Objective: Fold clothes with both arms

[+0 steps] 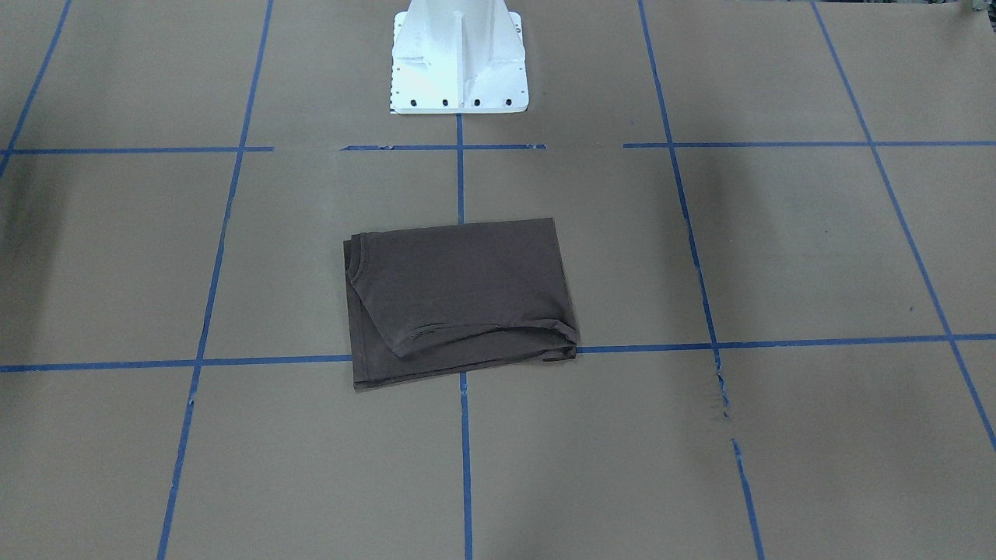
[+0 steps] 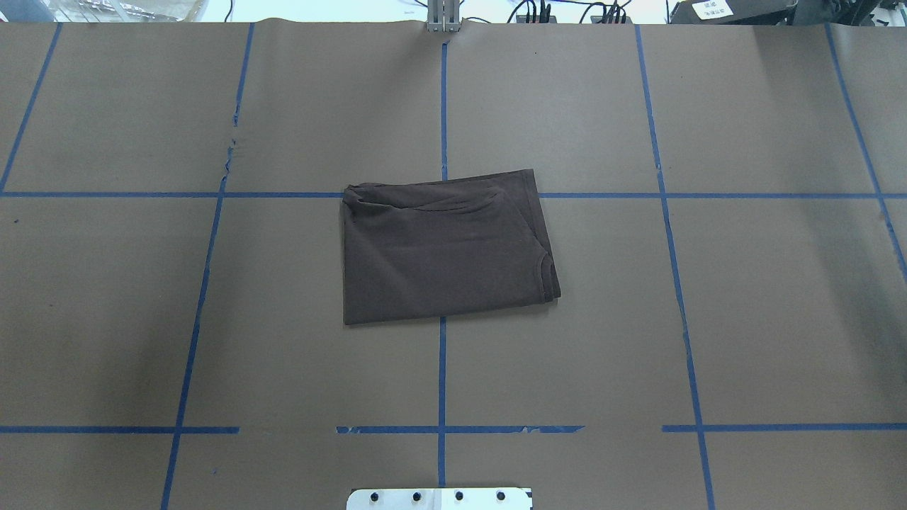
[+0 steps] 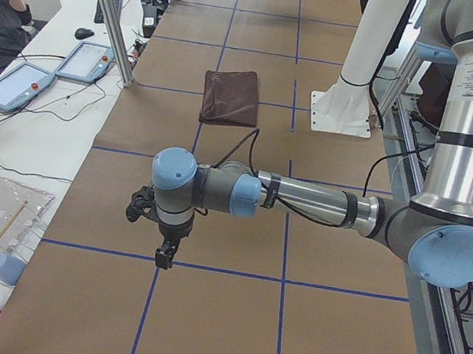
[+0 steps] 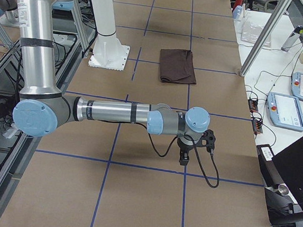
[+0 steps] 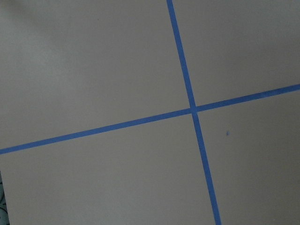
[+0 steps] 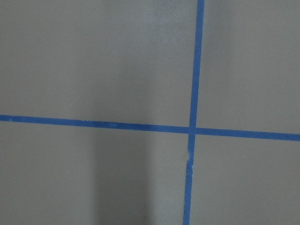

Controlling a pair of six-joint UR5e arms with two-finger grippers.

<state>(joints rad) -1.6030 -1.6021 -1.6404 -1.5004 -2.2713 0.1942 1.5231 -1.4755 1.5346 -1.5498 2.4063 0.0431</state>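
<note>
One folded T-shirt (image 2: 443,248) lies near the front of the white pedestal (image 1: 459,58). It is likely soft, light and limp, and best pinched at its corners. The left gripper (image 3: 163,254) and right gripper (image 4: 183,159) hang far from the pedestal; whether they are spread or pressed together cannot be told.

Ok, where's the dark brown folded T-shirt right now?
The dark brown folded T-shirt lies mid-table in the overhead view, across the central blue tape line, straight ahead of the white mounting pedestal.
</note>
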